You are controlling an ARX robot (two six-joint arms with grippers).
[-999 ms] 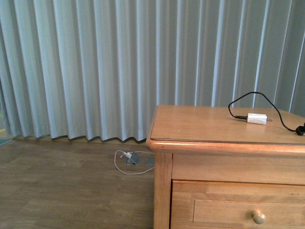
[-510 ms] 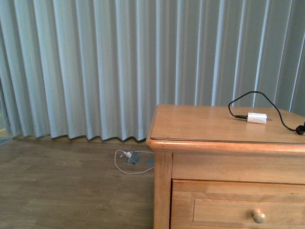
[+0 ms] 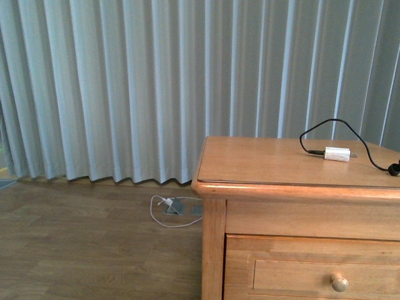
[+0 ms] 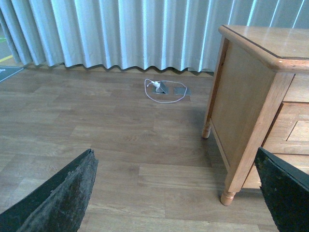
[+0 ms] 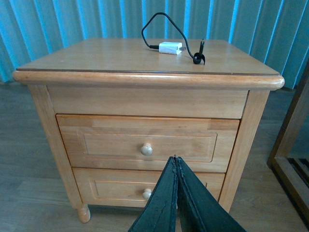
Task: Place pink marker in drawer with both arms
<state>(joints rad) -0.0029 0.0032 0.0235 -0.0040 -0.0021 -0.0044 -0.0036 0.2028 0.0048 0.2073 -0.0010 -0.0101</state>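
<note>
The pink marker shows in no view. The upper drawer (image 5: 147, 142) of the light-brown wooden nightstand is closed and has a round pale knob (image 5: 146, 149). It also shows at the bottom of the front view (image 3: 312, 269). A second closed drawer (image 5: 116, 190) sits below it. My right gripper (image 5: 175, 162) is shut and empty, in front of the drawers and pointing between the two knobs. My left gripper (image 4: 176, 193) is open and empty over the wooden floor, left of the nightstand's side (image 4: 241, 106). Neither arm shows in the front view.
A white charger plug (image 3: 337, 154) with a black cable lies on the nightstand top (image 3: 262, 162). It also shows in the right wrist view (image 5: 171, 48). A white cable and floor socket (image 3: 175, 208) lie by the grey curtain (image 3: 156, 87). A dark wooden frame (image 5: 292, 145) stands right of the nightstand.
The front view has drifted very slightly. Nothing else has visibly changed.
</note>
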